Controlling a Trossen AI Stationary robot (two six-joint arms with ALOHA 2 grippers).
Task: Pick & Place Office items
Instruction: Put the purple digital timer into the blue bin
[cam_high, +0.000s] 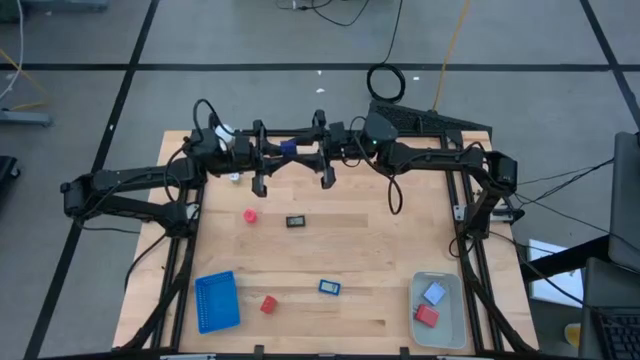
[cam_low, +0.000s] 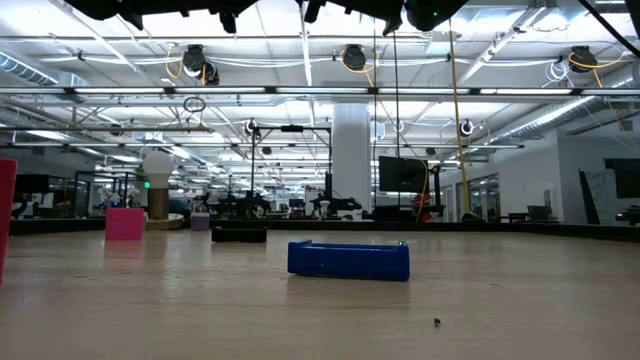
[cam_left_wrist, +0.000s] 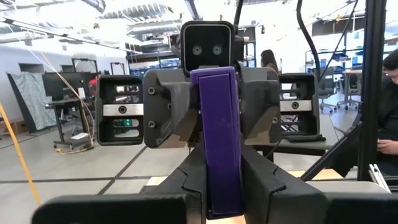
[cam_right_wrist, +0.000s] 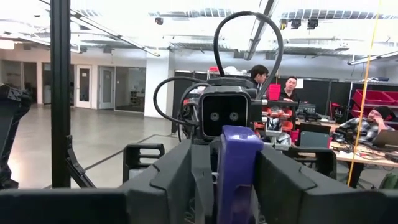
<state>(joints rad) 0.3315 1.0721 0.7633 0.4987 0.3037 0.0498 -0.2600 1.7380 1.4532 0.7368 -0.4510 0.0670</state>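
Open-plan robotics lab: other arm rigs (cam_low: 240, 205), monitors (cam_low: 403, 173), ppl at desks (cam_right_wrist: 292, 87).

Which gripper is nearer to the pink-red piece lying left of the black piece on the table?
Left. The left gripper hangs just beyond the pink-red piece, slightly to its right; the right gripper, meeting it over the table's far edge, is a little farther right.
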